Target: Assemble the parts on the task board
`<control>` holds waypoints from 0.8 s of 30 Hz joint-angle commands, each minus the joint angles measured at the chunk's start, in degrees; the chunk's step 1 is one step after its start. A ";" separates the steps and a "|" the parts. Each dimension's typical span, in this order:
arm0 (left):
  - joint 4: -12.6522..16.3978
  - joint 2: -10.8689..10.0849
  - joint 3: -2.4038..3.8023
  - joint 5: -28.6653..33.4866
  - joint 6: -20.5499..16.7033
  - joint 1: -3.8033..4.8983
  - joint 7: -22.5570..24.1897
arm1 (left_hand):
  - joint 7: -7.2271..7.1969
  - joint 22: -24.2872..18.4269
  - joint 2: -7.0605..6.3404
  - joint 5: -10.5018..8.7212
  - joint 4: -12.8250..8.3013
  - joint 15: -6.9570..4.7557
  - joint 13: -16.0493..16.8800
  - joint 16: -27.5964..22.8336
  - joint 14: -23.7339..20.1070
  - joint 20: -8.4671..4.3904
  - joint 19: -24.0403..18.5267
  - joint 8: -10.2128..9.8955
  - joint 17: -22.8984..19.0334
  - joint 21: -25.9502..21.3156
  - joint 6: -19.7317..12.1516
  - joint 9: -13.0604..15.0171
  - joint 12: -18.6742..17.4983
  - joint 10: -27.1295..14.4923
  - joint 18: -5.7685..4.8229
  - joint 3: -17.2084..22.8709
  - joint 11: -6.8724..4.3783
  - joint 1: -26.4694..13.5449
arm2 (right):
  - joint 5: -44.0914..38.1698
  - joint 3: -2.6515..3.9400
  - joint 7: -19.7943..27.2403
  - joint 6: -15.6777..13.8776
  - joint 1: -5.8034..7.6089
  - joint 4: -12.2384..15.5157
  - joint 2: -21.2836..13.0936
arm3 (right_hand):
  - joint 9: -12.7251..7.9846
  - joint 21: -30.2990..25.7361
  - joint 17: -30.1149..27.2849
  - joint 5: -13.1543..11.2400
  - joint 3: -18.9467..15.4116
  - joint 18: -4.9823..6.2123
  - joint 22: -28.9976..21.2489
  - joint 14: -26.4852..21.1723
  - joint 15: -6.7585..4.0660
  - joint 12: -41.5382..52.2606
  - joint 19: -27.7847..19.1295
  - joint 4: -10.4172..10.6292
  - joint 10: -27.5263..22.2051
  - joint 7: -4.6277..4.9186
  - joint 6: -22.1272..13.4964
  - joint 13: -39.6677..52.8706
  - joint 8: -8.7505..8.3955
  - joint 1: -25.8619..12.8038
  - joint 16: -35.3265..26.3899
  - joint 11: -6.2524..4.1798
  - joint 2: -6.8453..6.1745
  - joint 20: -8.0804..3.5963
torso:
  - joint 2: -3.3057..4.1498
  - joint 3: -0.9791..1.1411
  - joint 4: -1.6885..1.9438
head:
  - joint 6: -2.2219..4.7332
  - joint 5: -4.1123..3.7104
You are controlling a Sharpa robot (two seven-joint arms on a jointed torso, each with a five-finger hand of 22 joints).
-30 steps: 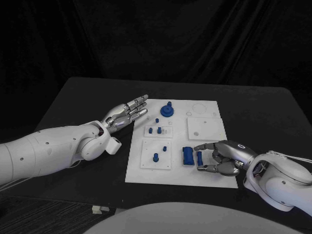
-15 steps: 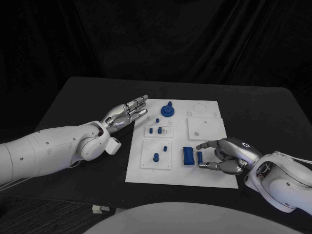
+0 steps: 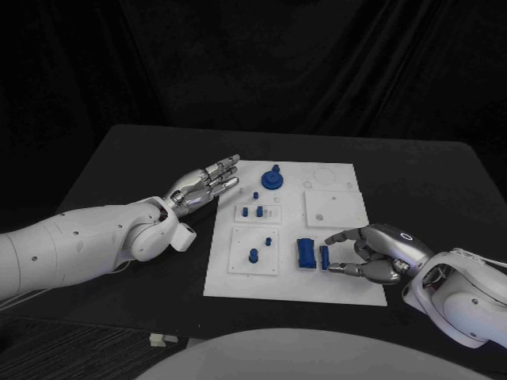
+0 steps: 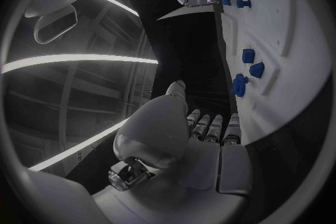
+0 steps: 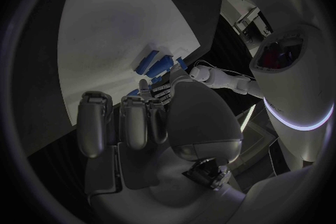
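The white task board lies mid-table with blue parts on it: a round knobbed piece, small pegs, two pegs in a square plate, a long block and a short piece. My right hand hovers at the board's near right corner, fingers half curled and apart, fingertips just right of the short piece, holding nothing. My left hand hovers flat with fingers spread, left of the board's far end. In the left wrist view, the left hand lies beside the board.
A raised white square plate sits on the board's right half. Black table surrounds the board, with a dark curtain behind. In the right wrist view the blue parts lie beyond my right hand.
My right hand has drawn back slightly to the right, away from the short blue piece, which stays on the board. The left hand has not moved.
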 commanded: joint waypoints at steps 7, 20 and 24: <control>0.11 0.06 0.05 0.29 0.45 -0.13 0.70 | 0.16 0.07 0.00 0.36 -0.32 0.39 -0.09 -0.21 -0.02 0.41 -0.05 0.36 -0.06 0.16 0.04 0.09 -0.20 0.02 -0.71 0.15 0.07 0.66 | -0.42 -0.01 -2.69 2.02 -0.46 0.12 0.07 | -0.04 0.18 7.25 -0.26 -0.43 -0.85 13.21 4.47 0.82 0.13 3.42 0.08 5.60 0.33 1.39 14.56 0.46 -0.05 0.11 0.56 -0.12 0.38 | -0.03 0.00 0.04 | -0.01 -0.08; 0.15 0.07 0.05 0.29 0.49 -0.15 0.59 | 0.16 0.06 -0.02 0.39 -0.45 0.42 -0.09 -0.21 -0.02 0.41 -0.06 0.36 -0.06 0.16 0.06 0.09 -0.20 0.02 -0.74 0.21 0.12 0.67 | -0.42 0.01 -4.65 4.59 -0.73 -0.10 0.83 | -0.08 -0.17 6.90 -0.25 -0.46 -0.76 13.09 4.40 0.89 -0.11 3.26 0.09 5.38 0.40 1.64 14.24 0.52 -0.16 -0.05 0.63 -0.03 0.46 | -0.03 0.00 0.09 | -0.01 0.00; 0.16 0.08 0.05 0.29 0.51 -0.16 0.55 | 0.16 0.06 -0.02 0.39 -0.45 0.42 -0.09 -0.21 -0.02 0.41 -0.06 0.36 -0.06 0.16 0.06 0.09 -0.20 0.02 -0.74 0.21 0.12 0.67 | -0.42 0.01 -5.12 5.10 -0.74 -0.10 0.93 | -0.10 -0.24 6.86 -0.21 -0.44 -0.74 13.07 4.39 0.93 -0.17 3.23 0.06 5.32 0.43 1.71 14.16 0.52 -0.15 -0.07 0.66 0.06 0.49 | -0.01 0.01 0.05 | -0.01 0.00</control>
